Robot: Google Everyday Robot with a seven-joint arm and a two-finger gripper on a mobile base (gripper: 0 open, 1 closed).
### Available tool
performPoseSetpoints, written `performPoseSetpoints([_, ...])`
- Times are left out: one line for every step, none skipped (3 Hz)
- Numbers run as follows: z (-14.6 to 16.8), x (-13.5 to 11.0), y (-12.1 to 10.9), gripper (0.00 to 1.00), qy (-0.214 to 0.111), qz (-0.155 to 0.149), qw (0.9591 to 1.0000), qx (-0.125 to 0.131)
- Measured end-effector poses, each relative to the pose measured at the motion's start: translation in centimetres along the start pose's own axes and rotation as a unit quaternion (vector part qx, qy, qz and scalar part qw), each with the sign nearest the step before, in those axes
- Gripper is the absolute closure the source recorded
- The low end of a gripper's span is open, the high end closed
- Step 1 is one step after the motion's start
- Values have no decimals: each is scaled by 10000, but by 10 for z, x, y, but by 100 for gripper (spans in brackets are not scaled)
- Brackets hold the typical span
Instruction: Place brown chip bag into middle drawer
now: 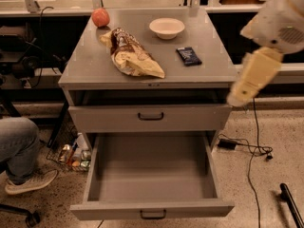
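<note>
Camera view: grey metal desk (85, 75) with drawers, seen from front and above. Brown chip bag (134, 56) lies flat on the desk top, left of centre. It runs diagonally, with the dark brown and white printed end toward the back-left corner and the yellow-tan end near the front edge at mid-width. It is not in any drawer and nothing is touching it.

Red-orange apple (100, 17) at the back-left corner, just beyond the bag's printed end. White bowl (166, 27) near the back edge, right of centre, upright. Small dark blue packet (189, 55) lies flat to the right of the bag, apart from it.

Upper drawer front (114, 118) with dark bar handle sits below the desk top. Middle drawer (190, 208) below it is pulled far out, tray open to view.

Robot arm (278, 25) enters from the top right. Gripper (237, 97) hangs at the arm's lower end, just off the desk's front-right corner, holding nothing visible; cannot tell whether it is open or closed.

Person's jeans leg and shoe (21, 151) at the left. Cables (251, 151) on the floor at the right.
</note>
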State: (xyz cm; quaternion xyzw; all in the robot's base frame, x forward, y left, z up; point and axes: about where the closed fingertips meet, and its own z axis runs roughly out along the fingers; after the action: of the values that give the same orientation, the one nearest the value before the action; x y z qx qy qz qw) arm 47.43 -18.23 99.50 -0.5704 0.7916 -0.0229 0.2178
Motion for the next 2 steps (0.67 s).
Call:
performPoseSetpoints([39, -37, -31, 0, -543, 702, 9960, -143])
performPoseSetpoints([38, -37, -31, 0, -537, 682, 9961, -140])
